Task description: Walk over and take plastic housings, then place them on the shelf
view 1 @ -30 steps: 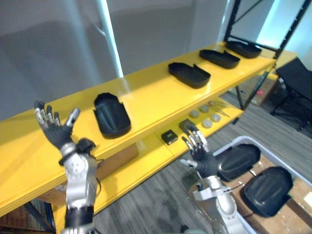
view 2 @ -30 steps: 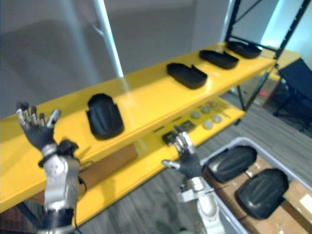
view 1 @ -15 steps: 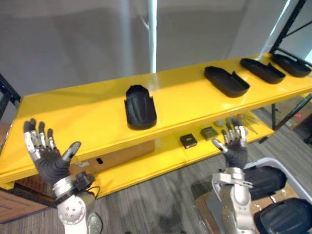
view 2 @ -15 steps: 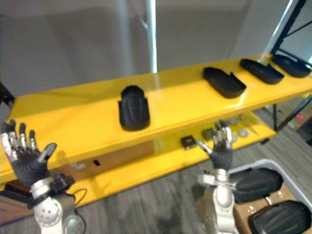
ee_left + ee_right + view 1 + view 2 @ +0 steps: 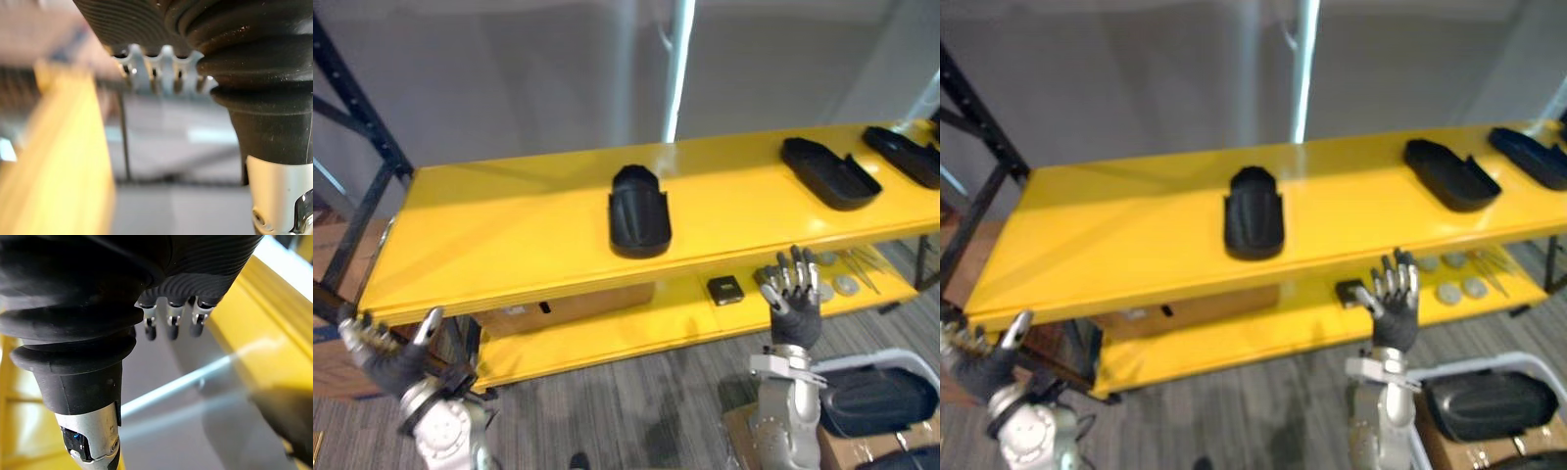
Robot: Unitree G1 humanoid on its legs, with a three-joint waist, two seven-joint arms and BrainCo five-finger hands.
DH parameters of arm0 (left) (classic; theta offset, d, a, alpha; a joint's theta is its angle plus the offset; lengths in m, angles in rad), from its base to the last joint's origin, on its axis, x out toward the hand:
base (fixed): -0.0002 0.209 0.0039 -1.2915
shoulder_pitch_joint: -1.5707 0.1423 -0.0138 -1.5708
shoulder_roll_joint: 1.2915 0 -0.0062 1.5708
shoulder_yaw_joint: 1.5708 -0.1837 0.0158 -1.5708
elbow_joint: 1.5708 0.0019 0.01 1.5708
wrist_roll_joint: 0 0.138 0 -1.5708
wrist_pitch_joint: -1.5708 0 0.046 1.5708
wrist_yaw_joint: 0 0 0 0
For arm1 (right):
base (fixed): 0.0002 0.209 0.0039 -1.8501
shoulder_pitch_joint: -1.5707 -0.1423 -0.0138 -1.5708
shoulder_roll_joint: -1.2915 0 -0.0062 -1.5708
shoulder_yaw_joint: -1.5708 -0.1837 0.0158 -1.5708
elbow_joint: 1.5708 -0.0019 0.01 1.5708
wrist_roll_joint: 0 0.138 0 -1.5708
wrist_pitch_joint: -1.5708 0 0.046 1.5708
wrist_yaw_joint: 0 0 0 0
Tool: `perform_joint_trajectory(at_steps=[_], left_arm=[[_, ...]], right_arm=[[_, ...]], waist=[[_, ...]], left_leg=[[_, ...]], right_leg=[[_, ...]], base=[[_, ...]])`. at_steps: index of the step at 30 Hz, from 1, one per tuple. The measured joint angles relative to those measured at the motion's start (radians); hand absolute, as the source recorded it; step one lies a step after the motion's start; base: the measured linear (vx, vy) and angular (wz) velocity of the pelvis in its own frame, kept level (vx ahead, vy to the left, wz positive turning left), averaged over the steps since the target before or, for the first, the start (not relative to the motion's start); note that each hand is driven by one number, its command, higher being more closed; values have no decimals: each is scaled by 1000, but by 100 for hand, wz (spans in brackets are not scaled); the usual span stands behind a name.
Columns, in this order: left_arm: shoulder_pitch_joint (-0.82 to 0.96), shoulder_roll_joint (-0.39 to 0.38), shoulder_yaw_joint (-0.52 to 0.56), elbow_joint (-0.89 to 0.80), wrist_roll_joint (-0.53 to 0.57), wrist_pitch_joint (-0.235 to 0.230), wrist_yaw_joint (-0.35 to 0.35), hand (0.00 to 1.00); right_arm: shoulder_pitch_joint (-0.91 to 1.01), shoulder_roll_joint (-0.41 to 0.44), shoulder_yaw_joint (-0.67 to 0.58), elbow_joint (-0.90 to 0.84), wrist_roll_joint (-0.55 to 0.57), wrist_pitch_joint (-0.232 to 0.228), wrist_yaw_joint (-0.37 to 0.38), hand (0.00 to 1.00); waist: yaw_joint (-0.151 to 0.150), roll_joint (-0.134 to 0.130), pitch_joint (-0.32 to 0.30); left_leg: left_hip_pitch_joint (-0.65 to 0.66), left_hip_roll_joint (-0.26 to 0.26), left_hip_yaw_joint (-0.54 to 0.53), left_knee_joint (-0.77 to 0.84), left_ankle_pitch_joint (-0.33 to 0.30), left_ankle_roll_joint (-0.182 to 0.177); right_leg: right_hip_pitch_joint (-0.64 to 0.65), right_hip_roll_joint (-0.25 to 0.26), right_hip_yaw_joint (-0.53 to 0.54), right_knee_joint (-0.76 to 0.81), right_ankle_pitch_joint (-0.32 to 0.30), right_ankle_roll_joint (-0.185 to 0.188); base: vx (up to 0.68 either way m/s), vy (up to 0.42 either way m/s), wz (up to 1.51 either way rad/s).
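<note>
Evidently the view has swung left along the yellow shelf (image 5: 509, 230), where a plastic housing (image 5: 639, 211) lies mid-board, while left hand (image 5: 393, 362) and right hand (image 5: 796, 308) stay raised, fingers spread and empty, so the housings (image 5: 876, 399) in the grey bin (image 5: 886, 357) beside the right arm await pickup.

The rightmost plastic housing (image 5: 913, 157) on the yellow shelf (image 5: 509, 235) is cut off by the right edge; another housing (image 5: 913, 460) in the grey bin (image 5: 1489, 362) barely shows at the bottom edge. A cardboard box (image 5: 570, 302) is half hidden behind the shelf's front lip. Round bits (image 5: 847, 285) on the lower board (image 5: 607, 338) are too small to identify
</note>
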Motion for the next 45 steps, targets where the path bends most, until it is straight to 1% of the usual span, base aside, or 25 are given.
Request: perform_joint_trajectory(at_steps=[2,4,5,7,8,9,10,11,12,13,14,15,16,17,18,19,20,21,25,27,28,34,38,43,45], left_arm=[[22,-15,40,44,-4,-2,6,0],[27,-25,71,136,-6,-10,2,0],[26,-26,74,182,-6,-18,-11,0],[13,-29,66,224,-5,-22,-34,0],[-9,-29,52,255,-6,-23,-64,0],[-18,-29,45,268,-6,-23,-82,0],[-27,-21,29,295,-3,-20,-118,0],[-32,-7,14,316,-3,-11,-155,0],[-33,11,-4,338,-5,6,-184,0],[-35,25,-21,358,-5,12,-201,0],[-40,44,-58,413,-10,31,-231,0],[-43,60,-76,487,-25,46,-255,0],[-45,62,-81,522,-26,50,-263,0],[-48,60,-87,588,-26,58,-278,0],[-45,53,-87,640,-27,71,-292,0],[-35,46,-87,662,-41,77,-295,0],[-19,28,-87,714,-65,86,-301,0],[-21,5,-86,765,-92,97,-302,0],[-36,-29,-96,927,-138,133,-342,0],[-40,-29,-97,961,-141,135,-368,0],[-45,-28,-104,980,-145,135,-390,0],[-96,29,-193,1042,-160,157,-476,0],[-146,67,-238,1099,-116,176,-507,0],[-177,101,-283,1143,-87,192,-527,0],[-183,104,-294,1161,-81,198,-529,0]], right_arm=[[-29,-3,0,4,0,1,13,0],[-84,-13,0,52,11,2,25,0],[-112,-24,0,83,27,4,32,0],[-136,-47,-3,109,41,6,31,0],[-138,-73,-7,117,42,14,28,0],[-136,-85,-7,117,42,15,28,0],[-134,-98,-7,117,41,15,28,0],[-134,-97,-8,115,37,15,27,0],[-133,-96,-8,115,32,15,22,0],[-133,-96,-7,115,24,15,19,0],[-131,-92,-2,115,13,16,11,0],[-132,-91,1,107,-1,16,10,0],[-133,-90,4,99,-1,15,11,0],[-131,-89,14,76,-1,15,11,0],[-131,-89,30,60,-3,15,11,0],[-131,-88,42,56,-3,15,10,0],[-132,-89,61,51,-3,15,8,0],[-136,-88,68,37,-2,15,11,0],[-172,-111,70,27,-5,14,14,0],[-173,-114,70,25,-3,14,17,0],[-181,-119,71,22,-3,14,39,0],[-258,-148,156,-89,-2,14,146,0],[-341,-152,242,-96,4,23,166,0],[-357,-148,397,-93,11,88,206,0],[-357,-145,504,-71,39,135,232,0]], waist=[[21,-3,-9],[26,-6,-16],[38,-12,-21],[41,-1,-14],[40,19,-2],[40,29,5],[33,38,11],[28,28,17],[21,22,21],[17,22,26],[16,29,32],[16,32,30],[16,29,29],[14,14,31],[14,-8,29],[16,-20,23],[21,-35,9],[32,-24,10],[34,12,19],[29,15,14],[27,15,13],[21,19,12],[22,18,12],[20,16,11],[19,19,10]], left_leg=[[-1,-9,-9,1,6,-2],[0,-24,-29,3,10,2],[-1,-30,-33,5,10,2],[-2,-37,-63,2,13,7],[-3,-36,-88,2,16,12],[-1,-38,-105,2,16,16],[0,-47,-132,2,12,27],[6,-64,-152,5,7,43],[22,-74,-174,5,5,54],[28,-74,-190,6,10,67],[34,-63,-208,6,6,73],[23,-45,-222,6,6,73],[16,-42,-227,10,6,73],[4,-45,-234,20,1,68],[1,-57,-227,29,-11,59],[1,-64,-215,30,-18,53],[2,-69,-193,31,-28,46],[1,-50,-172,46,-41,35],[-1,23,-106,76,-61,-9],[-12,37,-100,86,-67,-18],[-19,47,-91,100,-74,-28],[-30,53,-73,108,-74,-29],[-7,48,-62,98,-74,-29],[11,45,-19,81,-74,-28],[31,42,0,73,-73,-29]], right_leg=[[4,-7,-17,7,0,0],[16,-14,-34,9,0,0],[15,-19,-35,15,0,-1],[5,-30,-45,60,-3,-6],[-27,-45,-51,158,-14,-23],[-49,-57,-50,222,-19,-31],[-102,-90,-30,370,-23,-40],[-153,-123,31,500,-14,-62],[-187,-133,81,582,11,-100],[-213,-131,112,625,20,-121],[-239,-94,172,647,-50,-112],[-251,-41,205,591,-107,-103],[-256,-22,210,553,-118,-97],[-259,3,218,454,-111,-88],[-250,15,216,359,-83,-71],[-246,18,214,318,-55,-74],[-221,16,200,252,-71,-60],[-189,39,198,176,-67,-39],[-146,122,224,54,-8,-61],[-144,138,225,37,-5,-66],[-144,148,226,24,-1,-72],[-124,155,215,-12,6,-83],[-108,150,216,-18,10,-79],[-104,147,234,-42,35,-72],[-88,144,249,-49,40,-68]], base=[[73,31,26],[59,29,30],[40,32,17],[12,45,39],[-23,78,57],[-31,77,66],[-37,105,65],[-14,83,71],[21,78,51],[48,32,44],[34,14,43],[-7,-1,41],[-23,-34,36],[1,-78,18],[21,-97,5],[75,-146,-25],[112,-155,-46],[123,-158,-54],[115,-146,-37],[122,-114,-8],[124,-93,-6],[59,-26,4],[0,14,0],[-37,33,-16],[-40,29,-21]])
